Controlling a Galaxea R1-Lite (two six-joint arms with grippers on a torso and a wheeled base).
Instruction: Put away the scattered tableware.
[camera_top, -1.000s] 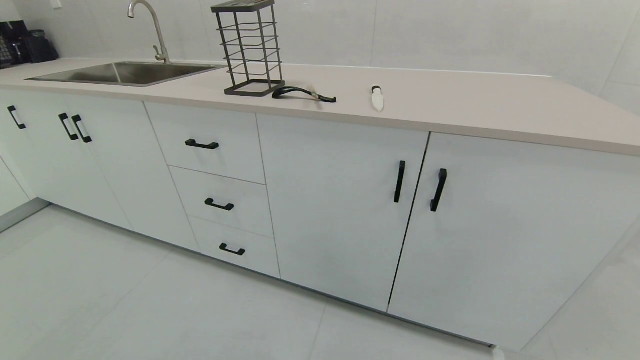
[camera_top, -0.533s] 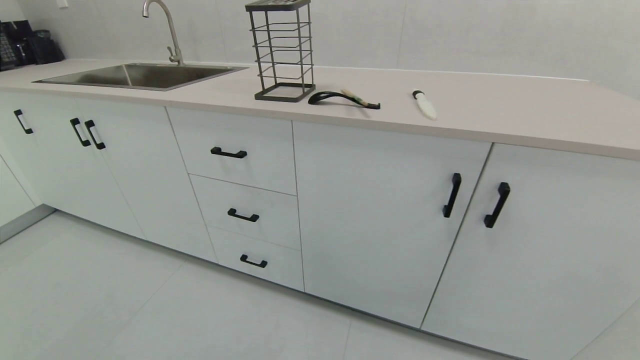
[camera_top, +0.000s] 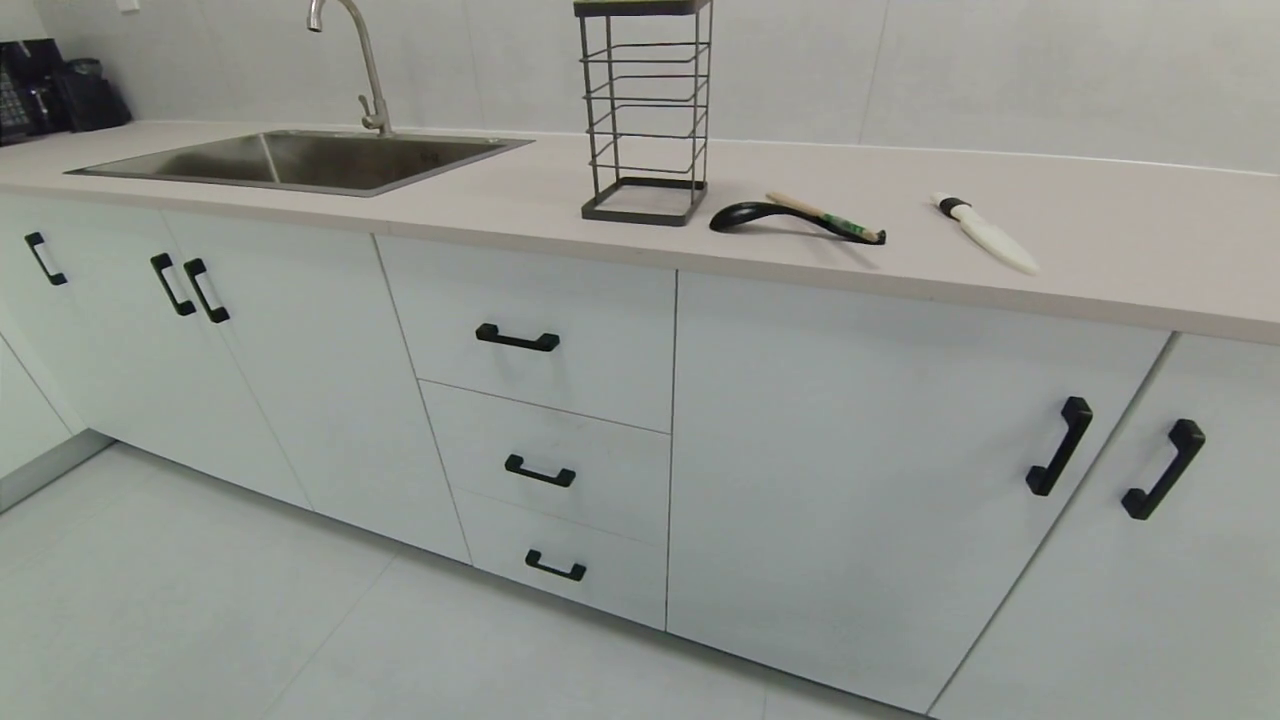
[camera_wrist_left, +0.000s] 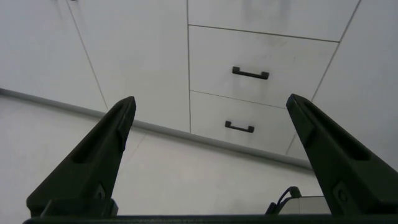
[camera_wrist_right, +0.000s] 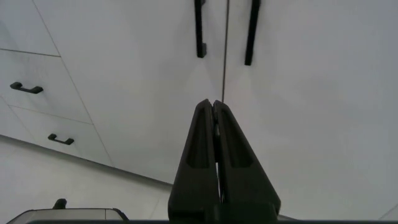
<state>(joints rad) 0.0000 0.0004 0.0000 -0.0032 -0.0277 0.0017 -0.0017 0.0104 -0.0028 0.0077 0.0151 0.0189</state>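
Observation:
On the countertop (camera_top: 1100, 200) a black ladle (camera_top: 775, 218) lies beside a tall black wire rack (camera_top: 645, 110), with a wooden-handled utensil (camera_top: 820, 215) resting across it. Farther right lies a white knife with a black collar (camera_top: 985, 233). My left gripper (camera_wrist_left: 211, 109) hangs low in front of the drawers (camera_wrist_left: 261, 68), open, with nothing between its fingers. My right gripper (camera_wrist_right: 215, 106) is shut and empty, facing the seam between two cabinet doors (camera_wrist_right: 225, 56).
A steel sink (camera_top: 300, 160) with a curved tap (camera_top: 360, 55) sits at the left of the counter. Dark appliances (camera_top: 60, 90) stand in the far left corner. Cabinets with black handles (camera_top: 1060, 445) run below, and tiled floor (camera_top: 200, 620) lies in front.
The whole head view has shifted: the counter and its things now sit farther right and larger, so the camera has moved closer and leftward. The tableware itself has not moved.

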